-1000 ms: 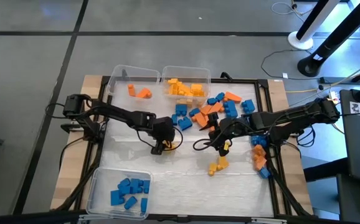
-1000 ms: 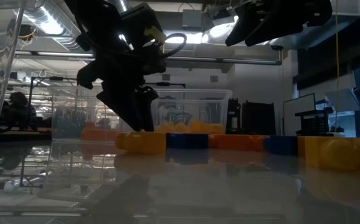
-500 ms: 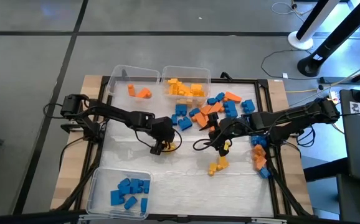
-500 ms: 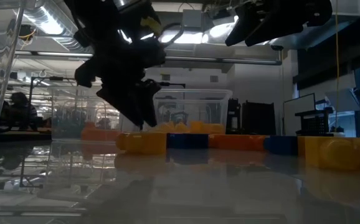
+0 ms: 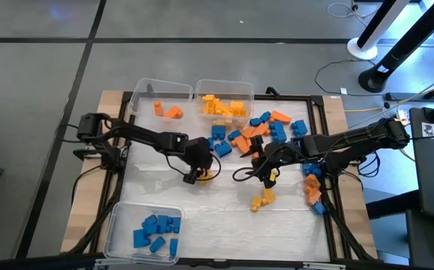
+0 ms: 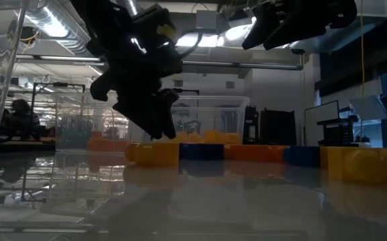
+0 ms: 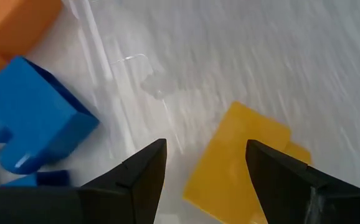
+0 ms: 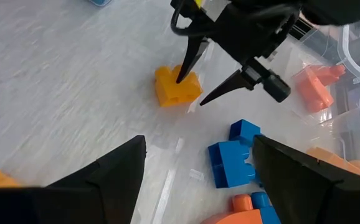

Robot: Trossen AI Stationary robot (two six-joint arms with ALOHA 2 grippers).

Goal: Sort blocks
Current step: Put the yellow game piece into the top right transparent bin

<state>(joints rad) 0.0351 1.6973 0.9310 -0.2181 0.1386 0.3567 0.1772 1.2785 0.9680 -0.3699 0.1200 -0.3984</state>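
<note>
My left gripper (image 5: pixel 196 177) hangs open, slanting down over a single yellow block (image 7: pixel 236 158) that lies flat on the table. Its fingers stand on either side of the block, just above it in the low view (image 6: pixel 157 130), and touch nothing. A blue block (image 7: pixel 30 124) lies close by. My right gripper (image 5: pixel 266 178) waits open, higher up near the table's middle, with nothing between its fingers (image 8: pixel 114 177). Its wrist view shows the same yellow block (image 8: pixel 177 87) under the left gripper's tips.
A pile of blue and orange blocks (image 5: pixel 254 133) lies toward the far edge. Clear bins hold orange blocks (image 5: pixel 166 110), yellow blocks (image 5: pixel 223 106) and, near left, blue blocks (image 5: pixel 155 229). Yellow blocks (image 5: pixel 260 199) and a mixed few (image 5: pixel 312 187) lie at the right.
My left gripper has rolled a little about the line along which it points while staying over the yellow block, its fingers still apart. The block has not moved.
</note>
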